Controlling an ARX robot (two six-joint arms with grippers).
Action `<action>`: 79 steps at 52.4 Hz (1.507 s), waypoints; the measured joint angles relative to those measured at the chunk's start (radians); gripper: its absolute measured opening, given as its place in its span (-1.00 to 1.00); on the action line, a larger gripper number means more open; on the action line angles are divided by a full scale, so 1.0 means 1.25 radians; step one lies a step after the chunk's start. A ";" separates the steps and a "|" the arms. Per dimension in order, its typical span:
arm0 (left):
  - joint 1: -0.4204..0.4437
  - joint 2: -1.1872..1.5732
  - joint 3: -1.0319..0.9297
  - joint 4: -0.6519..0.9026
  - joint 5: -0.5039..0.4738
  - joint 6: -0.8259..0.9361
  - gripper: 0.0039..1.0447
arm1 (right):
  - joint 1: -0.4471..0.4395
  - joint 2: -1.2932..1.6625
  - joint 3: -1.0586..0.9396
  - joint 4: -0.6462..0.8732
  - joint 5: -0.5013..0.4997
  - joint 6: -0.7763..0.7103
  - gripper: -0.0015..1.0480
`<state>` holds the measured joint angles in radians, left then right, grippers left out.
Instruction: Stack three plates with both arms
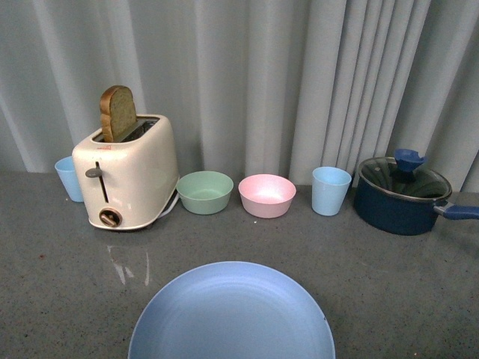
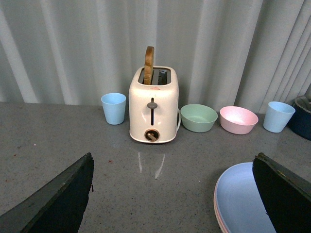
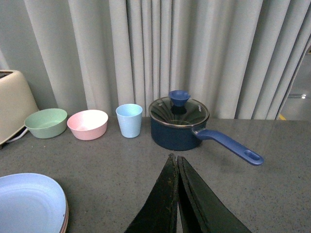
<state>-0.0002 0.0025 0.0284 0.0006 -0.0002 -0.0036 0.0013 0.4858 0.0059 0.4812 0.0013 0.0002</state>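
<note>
On grey speckled counter (image 1: 60, 299), round matte blue plate (image 1: 232, 314) tops stack.

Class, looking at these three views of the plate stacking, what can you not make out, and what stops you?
- Plates under the light blue plate: front view shows only the top one; wrist views show just a pinkish edge.
- Stack's near side: cut off by the front view's lower edge.
- Toaster: cut by the right wrist view's edge.
</note>
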 joint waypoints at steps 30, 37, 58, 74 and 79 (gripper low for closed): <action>0.000 0.000 0.000 0.000 0.000 0.000 0.87 | 0.000 -0.185 0.000 -0.179 0.000 0.000 -0.94; 0.000 0.000 0.000 0.000 0.000 0.000 0.87 | 0.000 -0.225 0.000 -0.219 0.000 0.000 -0.94; 0.000 0.000 0.000 0.000 0.000 0.000 0.87 | 0.000 -0.385 0.000 -0.385 -0.002 -0.001 -0.79; 0.000 0.000 0.000 0.000 0.000 0.000 0.87 | 0.000 -0.385 0.000 -0.385 -0.002 -0.001 0.26; 0.000 0.000 0.000 0.000 0.000 0.000 0.87 | 0.000 -0.385 0.000 -0.385 -0.002 -0.001 0.56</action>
<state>-0.0002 0.0021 0.0284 0.0006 -0.0002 -0.0036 0.0013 0.0044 0.0063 0.0006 -0.0006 -0.0006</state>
